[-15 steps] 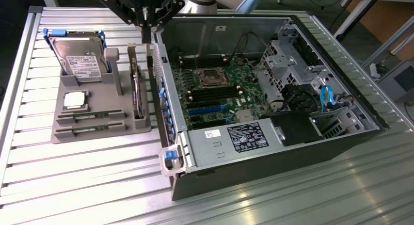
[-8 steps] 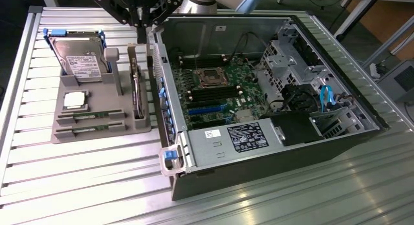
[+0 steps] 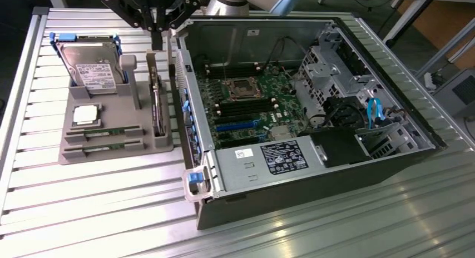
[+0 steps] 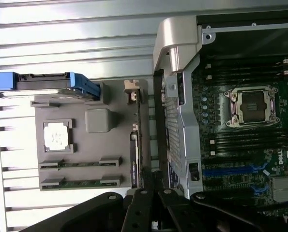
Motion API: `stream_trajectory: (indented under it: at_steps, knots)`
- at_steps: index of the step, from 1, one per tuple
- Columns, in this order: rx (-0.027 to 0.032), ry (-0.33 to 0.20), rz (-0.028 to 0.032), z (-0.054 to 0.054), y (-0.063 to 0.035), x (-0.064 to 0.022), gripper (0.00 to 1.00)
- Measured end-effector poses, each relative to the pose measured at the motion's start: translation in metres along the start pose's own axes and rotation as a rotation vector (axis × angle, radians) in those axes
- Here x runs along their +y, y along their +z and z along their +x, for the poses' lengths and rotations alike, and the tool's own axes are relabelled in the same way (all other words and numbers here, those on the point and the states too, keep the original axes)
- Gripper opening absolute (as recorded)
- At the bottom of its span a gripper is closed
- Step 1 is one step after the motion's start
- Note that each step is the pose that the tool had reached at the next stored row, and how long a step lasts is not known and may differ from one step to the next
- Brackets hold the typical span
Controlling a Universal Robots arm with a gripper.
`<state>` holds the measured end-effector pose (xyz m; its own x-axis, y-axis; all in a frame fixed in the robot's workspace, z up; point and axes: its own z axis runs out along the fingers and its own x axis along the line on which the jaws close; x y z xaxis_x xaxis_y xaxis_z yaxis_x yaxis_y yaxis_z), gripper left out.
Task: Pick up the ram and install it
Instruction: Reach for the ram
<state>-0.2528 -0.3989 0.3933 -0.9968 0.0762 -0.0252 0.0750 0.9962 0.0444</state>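
Grey holder tray [image 3: 148, 151] on the slatted table keeps both ram sticks [image 3: 104, 134] seated in slots along its edge opposite the hard drive [image 3: 93, 69], presumably so they're reachable from above. Neither is picked up yet. Gripper [image 3: 157, 45] hangs over the tray's case-side edge, above the upright expansion card [image 3: 156, 102], jaws together and empty.

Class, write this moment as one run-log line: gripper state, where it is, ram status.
gripper: shut, holding no ram | place: above tray beside case | ram: in tray, second stick alongside
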Motion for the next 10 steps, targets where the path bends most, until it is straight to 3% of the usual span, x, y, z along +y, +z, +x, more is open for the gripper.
stream_trajectory:
  at_steps: [10]
  knots:
    - [0.0000,0.000,0.0000,0.0095,-0.0003,-0.0007,0.10]
